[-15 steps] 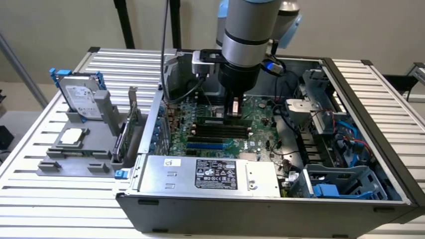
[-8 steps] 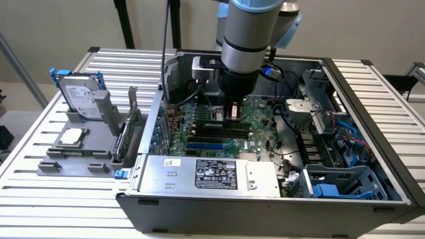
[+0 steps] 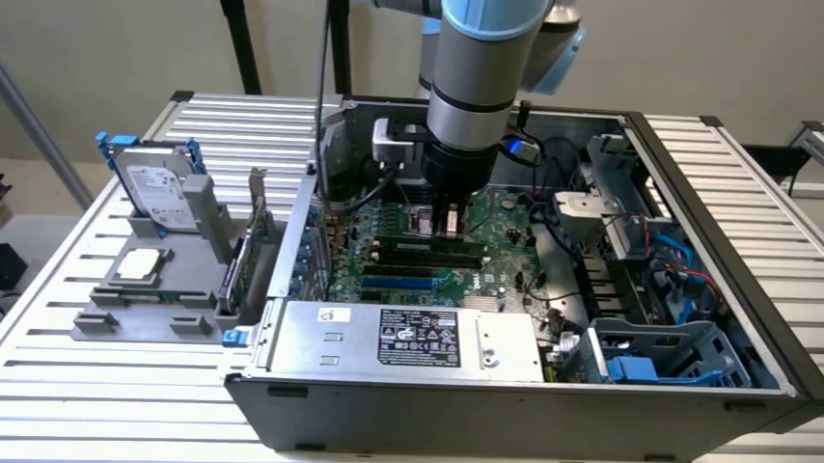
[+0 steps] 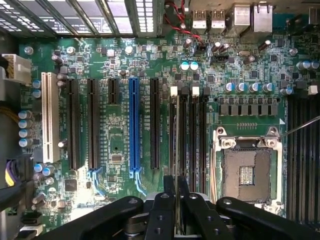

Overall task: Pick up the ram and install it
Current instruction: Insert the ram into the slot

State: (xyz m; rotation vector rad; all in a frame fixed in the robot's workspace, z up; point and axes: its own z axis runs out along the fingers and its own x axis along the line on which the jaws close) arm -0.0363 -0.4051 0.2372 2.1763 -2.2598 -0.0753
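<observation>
Two fingers [image 4: 168,192] of the gripper [image 4: 176,186] clamp the ram [image 4: 176,212] edge-on directly over the memory slots [image 4: 192,130], seemingly aligned lengthwise for seating.

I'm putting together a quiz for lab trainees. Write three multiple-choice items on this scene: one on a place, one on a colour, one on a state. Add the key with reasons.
1. Where does the hard drive stand?
A. in the grey holder outside the computer case
B. inside the case
C. under the case

2. What colour is the one coloured long slot among the black slots?
A. red
B. blue
C. yellow

3. How is the claw?
A. open and empty
B. shut on the ram
C. shut on the hard drive

Key:
1 A, it stands upright in the holder at the exterior view's left.
2 B, the wrist view shows it bright blue.
3 B, the claw pinches the thin stick above the motherboard.
</observation>
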